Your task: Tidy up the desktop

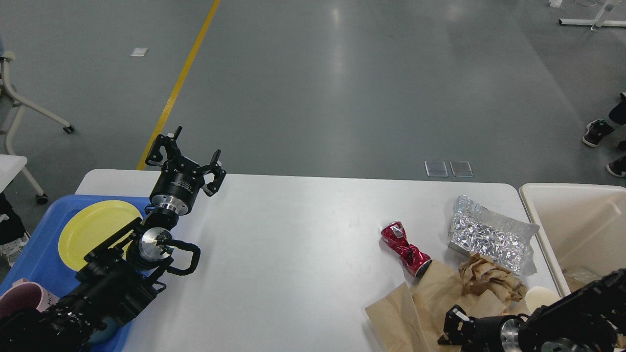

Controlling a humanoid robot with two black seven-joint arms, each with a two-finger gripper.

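The wide white matte desktop [293,254] fills the foreground. The left gripper [188,159] hovers over its far-left corner, fingers spread, empty — the right gripper [452,327] at bottom right, state unclear.

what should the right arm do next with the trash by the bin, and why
Probably swing the right gripper up to the brown paper bag. It lies loose on the desktop among a crushed red can and a foil bag, with the bin just beside them.
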